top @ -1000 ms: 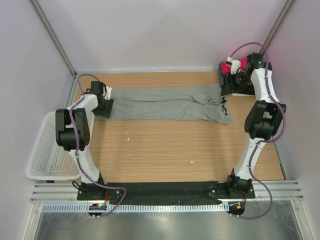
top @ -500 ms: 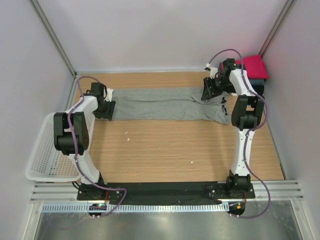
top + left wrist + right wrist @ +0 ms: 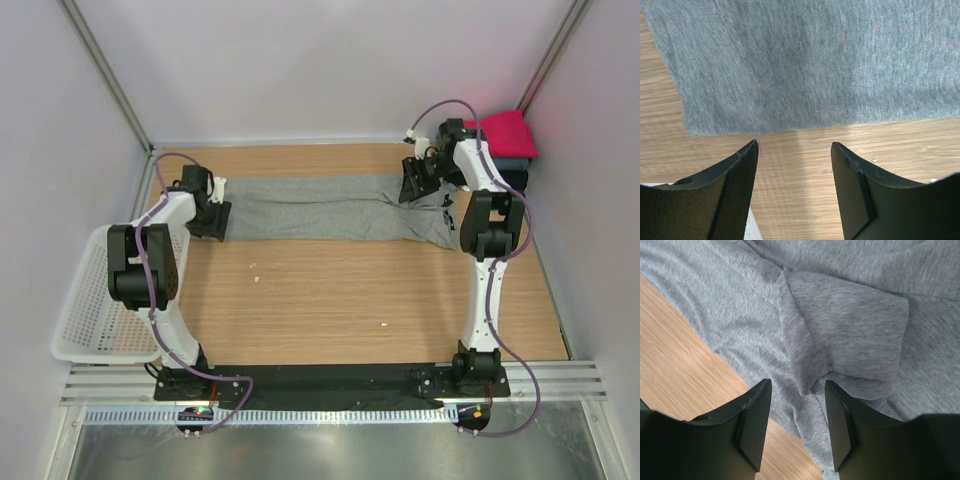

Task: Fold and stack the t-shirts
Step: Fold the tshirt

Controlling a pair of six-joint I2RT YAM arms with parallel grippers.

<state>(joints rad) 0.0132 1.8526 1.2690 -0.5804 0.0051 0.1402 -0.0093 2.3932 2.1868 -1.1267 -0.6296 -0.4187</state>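
The heather-grey t-shirt point(image 3: 330, 207) lies folded into a long strip across the back of the table. My left gripper point(image 3: 208, 216) hovers at its left end, open. In the left wrist view the left gripper point(image 3: 795, 150) is over bare wood just off the grey t-shirt's point(image 3: 815, 65) hem. My right gripper point(image 3: 412, 186) is open above the strip's right end. In the right wrist view the right gripper point(image 3: 797, 390) frames a folded sleeve point(image 3: 850, 335). The magenta-red t-shirt point(image 3: 505, 130) tops a folded pile at the back right, over a darker t-shirt point(image 3: 517, 166).
A white mesh basket point(image 3: 88, 300) hangs off the table's left edge beside the left arm. Walls close in behind and at both sides. Bare wood point(image 3: 340, 300) stretches between the grey strip and the arm bases.
The right arm has swung left from the folded pile at the back right to above the grey t-shirt's right end. The left arm has barely shifted.
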